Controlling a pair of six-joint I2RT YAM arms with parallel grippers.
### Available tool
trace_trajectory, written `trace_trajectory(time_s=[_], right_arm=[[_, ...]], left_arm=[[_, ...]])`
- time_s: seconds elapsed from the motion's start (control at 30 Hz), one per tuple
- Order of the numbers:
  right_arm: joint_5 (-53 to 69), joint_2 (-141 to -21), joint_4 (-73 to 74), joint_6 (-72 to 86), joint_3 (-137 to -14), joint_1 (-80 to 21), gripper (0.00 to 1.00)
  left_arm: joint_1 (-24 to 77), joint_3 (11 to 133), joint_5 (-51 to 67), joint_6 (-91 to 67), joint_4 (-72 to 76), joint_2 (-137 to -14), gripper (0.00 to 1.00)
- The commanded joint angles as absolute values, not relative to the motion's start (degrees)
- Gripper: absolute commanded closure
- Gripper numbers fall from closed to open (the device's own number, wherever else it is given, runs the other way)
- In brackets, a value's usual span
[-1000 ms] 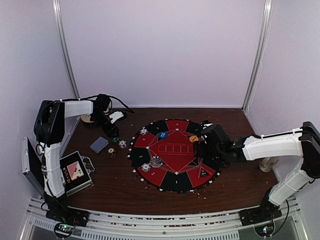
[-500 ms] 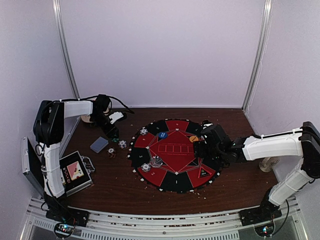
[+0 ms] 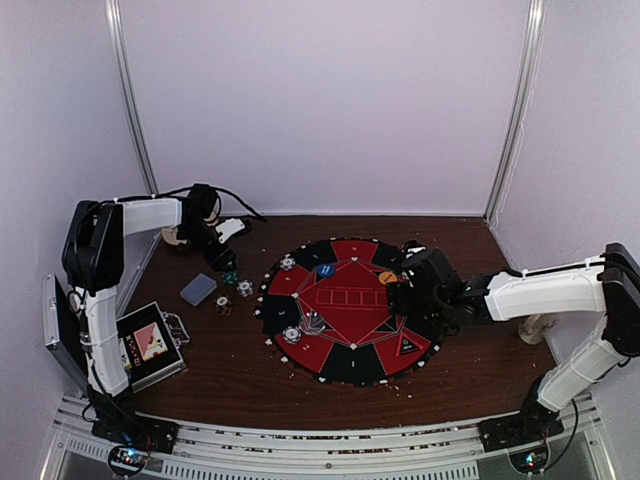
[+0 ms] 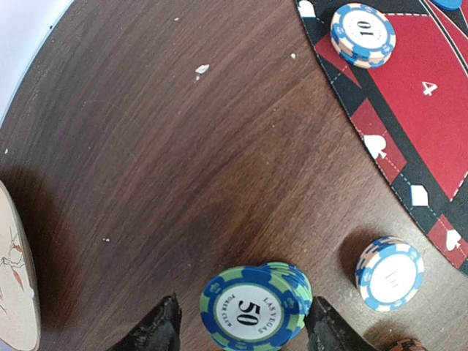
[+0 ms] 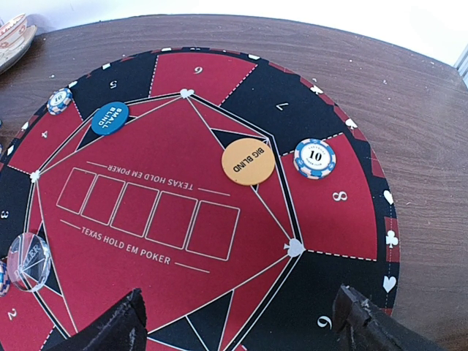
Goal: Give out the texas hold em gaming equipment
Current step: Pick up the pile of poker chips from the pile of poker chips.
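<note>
Straddling the green-and-blue chip stack (image 4: 252,313), the left claw (image 4: 246,322) stands with its jaws apart, one finger on each side of the chips. A sliver of bare table (image 4: 183,146) shows between the stack and the finger on the picture's left, while the other finger looks to be at the stack's edge or just beside it. I judge that it is not clamped on anything. That is the relation the next move depends on: the stack sits squarely in the gap, straight below the wrist, so the claw needs no sideways shift, only to come together and lift. The stack is round and has no long axis to line up with. It does lean a little, its top chip marked 50 slid off the ones beneath, so a squeeze could push it further askew. It stands on bare wood outside the round red and black mat (image 4: 431,131), which lies off to the robot's right of it. A short pile of white-and-blue chips (image 4: 390,273) stands near it on that side, also off the mat. The left arm is clearly the nearer one. The right claw (image 5: 238,333) hangs wide apart and empty over the far side of the mat, well away from the stack. An orange button (image 5: 248,161) and a blue button (image 5: 110,118) lie on the mat ahead of it.
</note>
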State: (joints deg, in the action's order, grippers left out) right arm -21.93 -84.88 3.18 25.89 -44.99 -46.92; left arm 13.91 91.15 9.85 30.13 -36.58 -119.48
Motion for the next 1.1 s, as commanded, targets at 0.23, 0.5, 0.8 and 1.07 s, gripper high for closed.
trace_trajectory(time_s=[0.23, 0.5, 0.8, 1.07], right_arm=[[-22.46, -84.69, 3.08, 25.88, -45.99, -47.2, 0.1], [-22.44, -84.89, 3.0, 25.97, -46.01, -47.23, 0.1], [-22.41, -84.83, 2.99, 25.93, -46.01, -47.24, 0.1], [-22.41, -84.73, 2.99, 25.93, -45.94, -47.23, 0.1]], left_arm=[[13.45, 90.79, 9.56, 30.59, -36.47, -118.23, 0.4], [13.38, 91.34, 9.45, 30.59, -36.47, -119.29, 0.4], [13.4, 91.59, 8.5, 30.82, -35.95, -119.53, 0.22], [13.02, 92.6, 9.85, 31.89, -38.06, -120.32, 0.18]])
